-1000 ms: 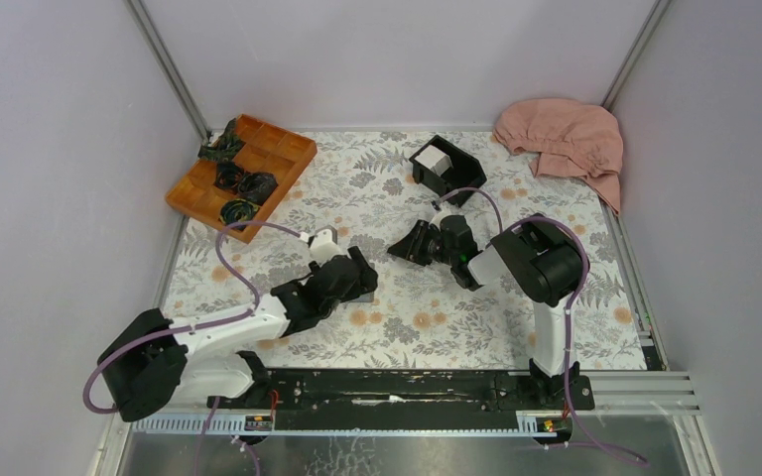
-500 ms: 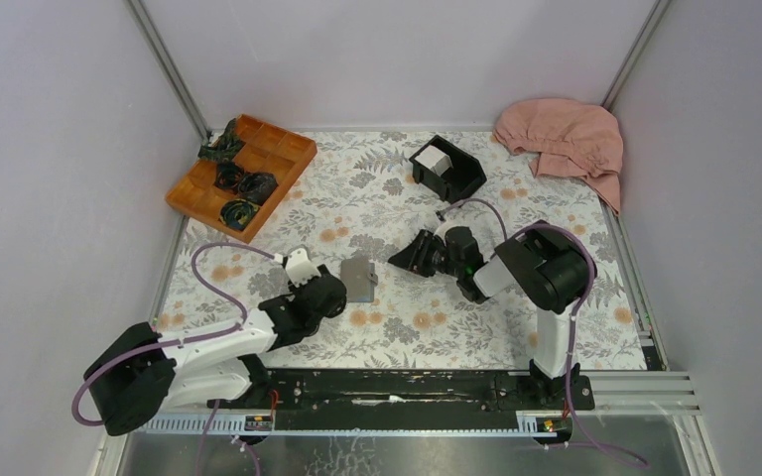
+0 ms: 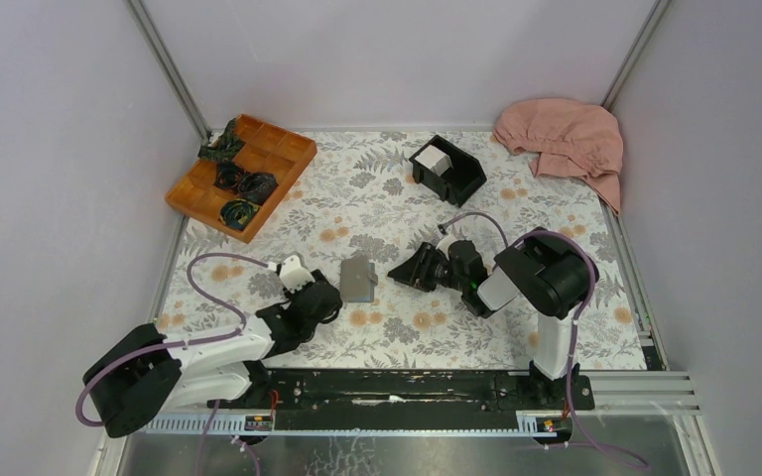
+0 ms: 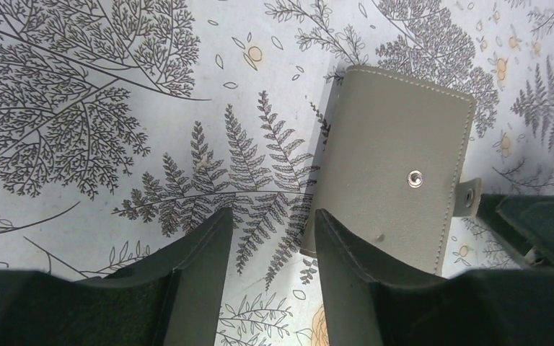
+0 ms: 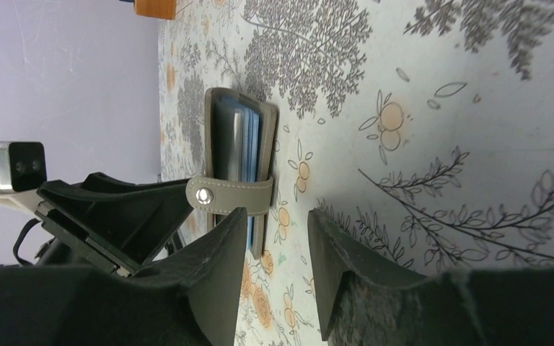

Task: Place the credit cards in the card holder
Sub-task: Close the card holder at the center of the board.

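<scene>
The grey card holder (image 3: 358,280) lies folded on the flowered mat between my two grippers, its strap unsnapped. In the left wrist view the card holder (image 4: 397,158) shows its snap stud, and my left gripper (image 4: 270,220) stands open just left of it, holding nothing. My left gripper (image 3: 319,297) sits at its near left in the top view. The right wrist view sees the card holder (image 5: 220,130) edge-on, with thin bluish edges inside the fold. My right gripper (image 5: 278,216) is open and empty beside the strap. A white stack of credit cards (image 3: 433,159) sits in the black box (image 3: 461,178).
An orange divided tray (image 3: 278,159) with dark tangled items stands at the far left. A pink cloth (image 3: 564,139) lies at the far right corner. Walls close in on both sides of the mat.
My left gripper moved clear of the card holder and drew back to the near left, uncovering it. My right gripper opened wider and shifted nearer.
</scene>
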`<state>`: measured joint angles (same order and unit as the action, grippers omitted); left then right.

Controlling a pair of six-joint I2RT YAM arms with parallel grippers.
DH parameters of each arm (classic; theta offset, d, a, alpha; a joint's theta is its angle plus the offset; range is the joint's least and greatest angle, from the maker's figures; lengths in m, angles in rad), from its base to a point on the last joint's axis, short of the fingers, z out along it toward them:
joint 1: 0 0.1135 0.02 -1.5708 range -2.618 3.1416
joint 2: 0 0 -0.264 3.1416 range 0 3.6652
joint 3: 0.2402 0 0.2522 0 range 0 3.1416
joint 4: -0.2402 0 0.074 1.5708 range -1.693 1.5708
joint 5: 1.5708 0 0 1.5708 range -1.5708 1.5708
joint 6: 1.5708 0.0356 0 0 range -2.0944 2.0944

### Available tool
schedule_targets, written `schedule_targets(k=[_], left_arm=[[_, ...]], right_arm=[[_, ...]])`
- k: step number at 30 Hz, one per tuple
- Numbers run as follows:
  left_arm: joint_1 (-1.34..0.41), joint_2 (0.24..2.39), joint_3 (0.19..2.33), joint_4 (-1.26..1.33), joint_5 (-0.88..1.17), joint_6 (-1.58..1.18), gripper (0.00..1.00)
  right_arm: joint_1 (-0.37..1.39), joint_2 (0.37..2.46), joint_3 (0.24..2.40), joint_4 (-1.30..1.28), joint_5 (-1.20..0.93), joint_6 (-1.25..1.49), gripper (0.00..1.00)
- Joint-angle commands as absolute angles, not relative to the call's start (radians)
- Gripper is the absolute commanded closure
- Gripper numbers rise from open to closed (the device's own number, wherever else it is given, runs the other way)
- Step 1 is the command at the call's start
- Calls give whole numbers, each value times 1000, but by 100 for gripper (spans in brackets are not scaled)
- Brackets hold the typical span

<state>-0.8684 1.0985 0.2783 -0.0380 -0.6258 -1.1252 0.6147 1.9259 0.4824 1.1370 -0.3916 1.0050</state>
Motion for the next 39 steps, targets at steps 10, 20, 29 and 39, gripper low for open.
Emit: schedule_targets(k=[10, 20, 29, 39], left_arm=[[-786, 1079, 170, 258, -501, -1037, 43], [-768, 1149, 166, 365, -420, -986, 48], [-759, 1210, 158, 396, -381, -975, 54], [-758, 1239, 140, 432, -365, -975, 56]], right_arm=[[679, 2014, 437, 1078, -405, 1066, 54], [695, 2047, 457, 1126, -392, 1117, 54], [704, 2082, 469, 1179, -385, 1157, 54], [708, 2097, 479, 1202, -364, 1178, 54]])
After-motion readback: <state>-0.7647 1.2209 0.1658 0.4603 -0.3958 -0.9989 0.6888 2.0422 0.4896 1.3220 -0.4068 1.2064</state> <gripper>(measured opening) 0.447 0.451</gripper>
